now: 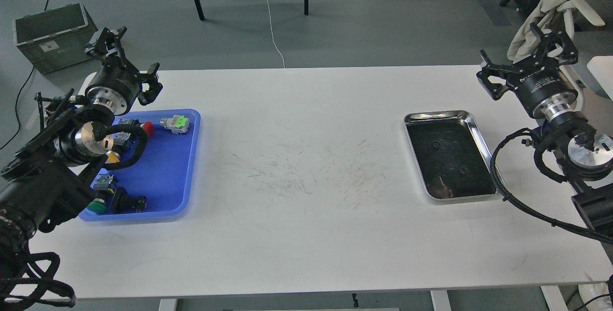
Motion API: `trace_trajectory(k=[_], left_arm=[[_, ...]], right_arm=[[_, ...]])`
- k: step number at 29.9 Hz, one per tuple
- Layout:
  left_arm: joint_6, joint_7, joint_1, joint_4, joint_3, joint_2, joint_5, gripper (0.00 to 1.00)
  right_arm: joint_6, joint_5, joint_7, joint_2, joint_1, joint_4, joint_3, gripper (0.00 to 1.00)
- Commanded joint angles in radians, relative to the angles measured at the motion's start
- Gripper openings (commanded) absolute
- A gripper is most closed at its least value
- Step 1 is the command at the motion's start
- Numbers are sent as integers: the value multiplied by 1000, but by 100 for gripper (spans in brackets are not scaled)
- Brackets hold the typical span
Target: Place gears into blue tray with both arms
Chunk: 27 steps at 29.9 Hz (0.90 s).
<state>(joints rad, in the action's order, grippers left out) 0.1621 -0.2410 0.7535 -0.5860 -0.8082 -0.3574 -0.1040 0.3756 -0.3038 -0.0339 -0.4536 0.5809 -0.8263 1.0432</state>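
Judging from how things lie, the job may be done, though that cannot be told for sure: the shallow bright blue plastic tray [165, 177] at the left end of the white counter [306, 234] holds the gears, which look like coloured-cap push-button switches, among them one with a green cap [175, 123] near its far rim and a red-capped one [147, 129] beside it. Whether any gear sits in the shiny steel tray with a dark inside [482, 144], well apart at the right end of the counter, and how many, cannot be told for sure; two small round marks, one toward the far part [435, 145] and one nearer the middle [462, 171], could be gears or mere spots or reflections on the dark glossy bottom. The left hand [125, 64] is raised over the far left corner of the blue tray, its claw fingers spread wide and empty. The right hand [527, 57] hangs off beyond the far right corner of the steel tray, likewise spread wide with nothing between its fingers. So whether a step is left cannot be told for sure: it depends on whether anything remains in the steel tray to carry across to the blue one
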Motion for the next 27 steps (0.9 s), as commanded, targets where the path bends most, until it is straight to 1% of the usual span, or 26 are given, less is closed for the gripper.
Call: trace_trajectory(k=[1,5,13,17,27], left_arm=[[2,-6,1,2,4,0,-2,98],[4,-26,1,3,4,-2,0,99],[4,-26,6,9,-3,-14,0,98],[4,-24,9,69,7,-15,-8,98],[7,-24,6,64,7,-35,-14,98]], right_arm=[[0,0,-11,7,4,-4,1,99],[0,0,-11,7,4,-4,6,99],[2,3,-12,7,7,-1,3,99],[3,3,-12,7,5,-1,-8,99],[-3,11,-11,6,7,-4,-19,99]])
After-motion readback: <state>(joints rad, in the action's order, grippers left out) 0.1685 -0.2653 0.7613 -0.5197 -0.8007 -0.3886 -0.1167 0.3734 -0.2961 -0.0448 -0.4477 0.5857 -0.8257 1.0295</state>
